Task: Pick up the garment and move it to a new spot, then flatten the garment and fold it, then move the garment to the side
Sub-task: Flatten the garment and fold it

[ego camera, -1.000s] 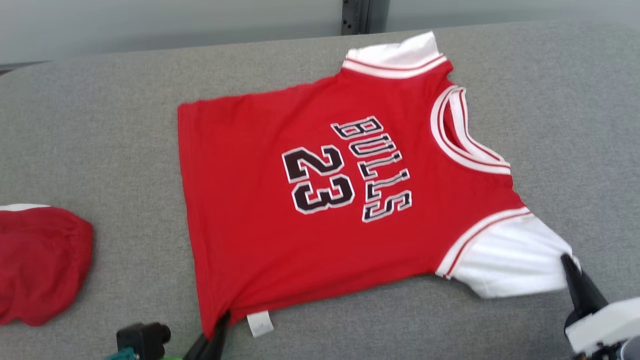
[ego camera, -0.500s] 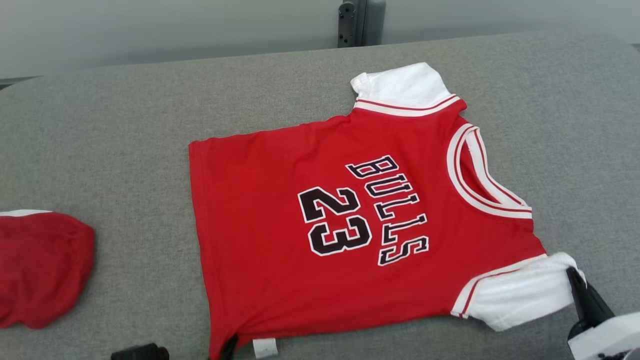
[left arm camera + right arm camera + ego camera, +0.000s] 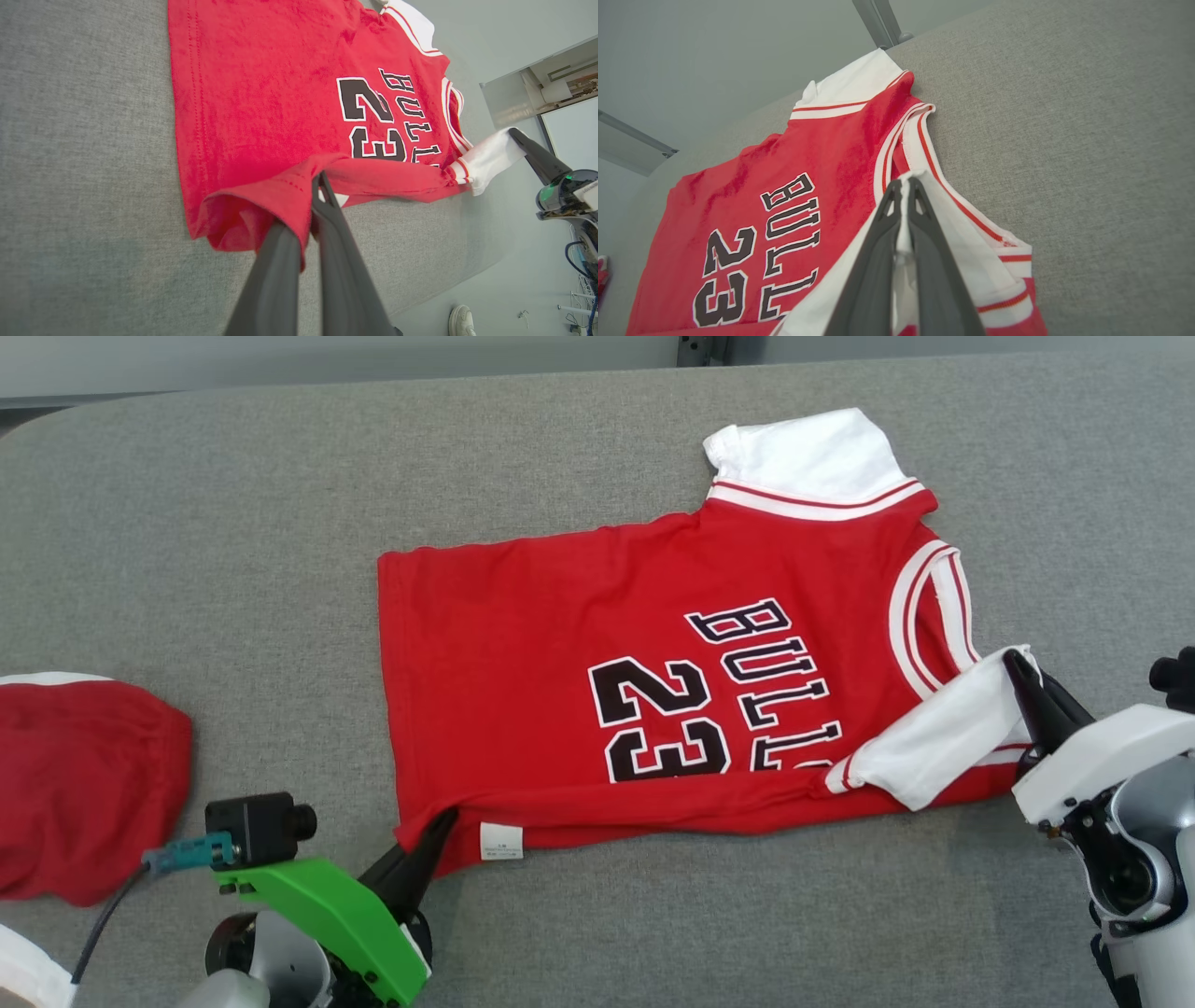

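Observation:
The garment (image 3: 579, 644) is a red jersey with white sleeves and black "BULLS 23" lettering, spread on the grey table (image 3: 233, 523). Its near long edge is lifted and folded partway over the front. My left gripper (image 3: 439, 823) is shut on the near hem corner, seen pinched between the fingers in the left wrist view (image 3: 317, 179). My right gripper (image 3: 1013, 663) is shut on the near white sleeve (image 3: 934, 737), which is pulled over the red body; the right wrist view (image 3: 903, 184) has white cloth between the fingers. The far sleeve (image 3: 808, 453) lies flat.
A second red cloth item (image 3: 79, 784) lies at the table's left edge. The grey table has bare surface left of the jersey and along its near side. A table leg or post (image 3: 700, 347) stands behind the far edge. A shoe (image 3: 460, 319) is on the floor.
Both grippers have lifted the near hem corner and the near sleeve and carried them away from me, folding the near edge over the jersey's front. The head camera has also shifted.

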